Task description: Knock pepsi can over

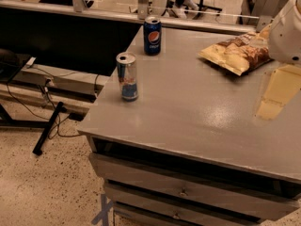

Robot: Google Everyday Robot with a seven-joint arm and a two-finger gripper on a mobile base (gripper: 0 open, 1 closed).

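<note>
The pepsi can, dark blue with a round logo and a silver top, stands upright near the far left corner of the grey table. A white part of my arm shows at the upper right edge, above the table and far to the right of the can. My gripper itself is in view near the right edge. Nothing touches the can.
A slimmer silver-and-blue can stands upright at the table's left edge, in front of the pepsi can. A yellow chip bag lies at the back right. The pale shape above the tabletop under the arm is my open gripper. Drawers sit below the front edge.
</note>
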